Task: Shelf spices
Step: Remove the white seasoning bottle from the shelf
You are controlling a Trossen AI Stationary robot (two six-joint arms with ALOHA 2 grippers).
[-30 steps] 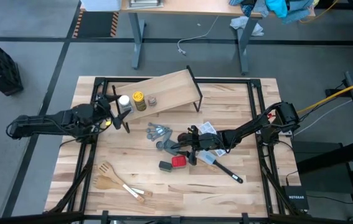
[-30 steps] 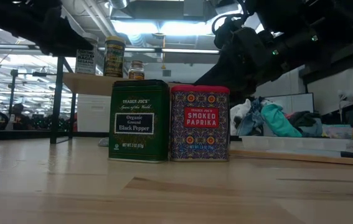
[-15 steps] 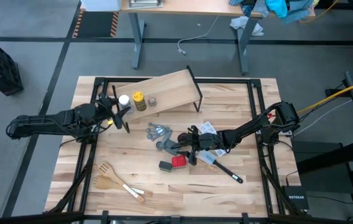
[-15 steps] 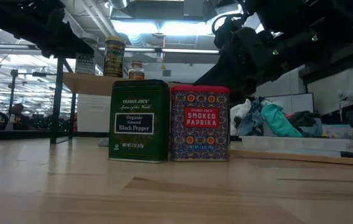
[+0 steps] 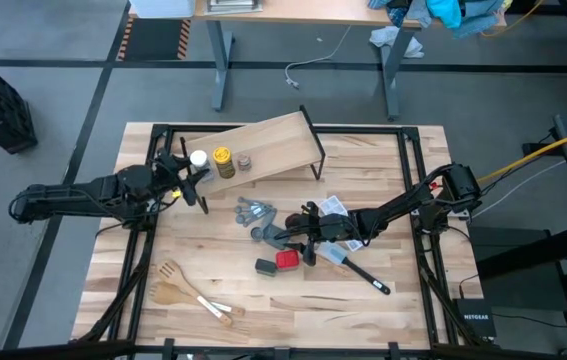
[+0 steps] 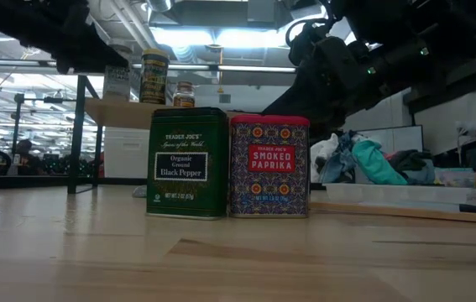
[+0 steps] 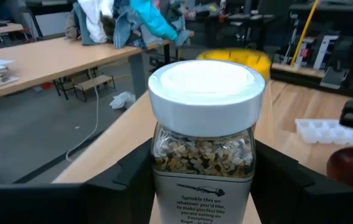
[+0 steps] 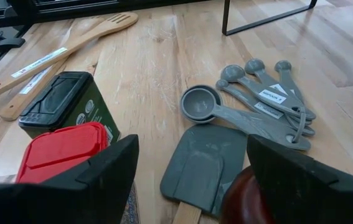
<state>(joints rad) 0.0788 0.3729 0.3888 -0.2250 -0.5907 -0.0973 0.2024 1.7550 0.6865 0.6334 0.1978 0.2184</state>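
The shelf (image 5: pixel 273 138) stands at the table's far side. On its left end are the white-capped jar (image 5: pixel 198 159), the yellow-capped jar (image 5: pixel 223 160) and the tiny grey-brown jar (image 5: pixel 245 161). My left gripper (image 5: pixel 191 172) reaches in from the left and is shut on the white-capped jar (image 7: pixel 202 93). The dark square tin (image 5: pixel 267 266) and the red square tin (image 5: pixel 287 259) stand side by side on the tabletop. My right gripper (image 5: pixel 303 238) hovers open just beyond them, holding nothing. My left gripper has the white-capped jar's glass body (image 7: pixel 160 155), below the cap, pinched between its two fingers (image 7: pixel 129 177), one on each side. The fingers come in about level from the table's left. The jar stands upright; its base is hidden in the wrist view.
Grey measuring spoons (image 5: pixel 253 210) and a grey spatula (image 8: pixel 204 165) lie between the shelf and the tins. A round dark-red fruit or vegetable sits under my right gripper. Wooden spoons (image 5: pixel 188 295) lie near the front left, and a black-handled tool (image 5: pixel 363 275) lies right of the tins.
My left gripper has shut around the white-capped jar without leaving its place at the shelf's left end. The jar stays upright.
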